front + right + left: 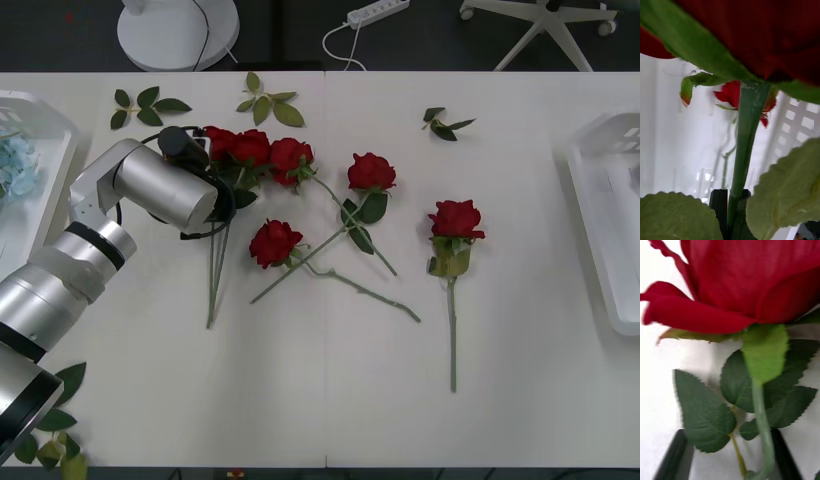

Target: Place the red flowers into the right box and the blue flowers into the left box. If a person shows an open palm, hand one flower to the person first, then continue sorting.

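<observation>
1. White left box (50,150) sits at the bench's (330,400) far left edge, with a pale blue flower (14,165) lying inside it.
2. Left arm (120,200) reaches in from the lower left, and its gripper (200,150) is down at the left end of the rose bunch. In the left wrist view the black fingers (673,457) stand apart, one on each side of a green stem (762,420), with a big red bloom (745,281) right above. Can't see them pressing on the stem, so it looks open around it rather than clamped.
3. Red flowers, going across the bench: three blooms bunched together next to the left gripper (255,152), one lower down (274,243), one further right (371,172), and a loner standing apart with its stem pointing toward the near edge (456,220). The middle stems cross over each other.
4. Loose leaf sprigs lie along the far side (145,105) and one small one further right (440,124).
5. Right box (610,220) is at the far right edge of the bench.
6. Right gripper (730,210): in the right wrist view its black fingers are pinched on a rose stem (747,142), bloom (752,33) up top, held over the white box where another rose (733,93) already lies.
</observation>
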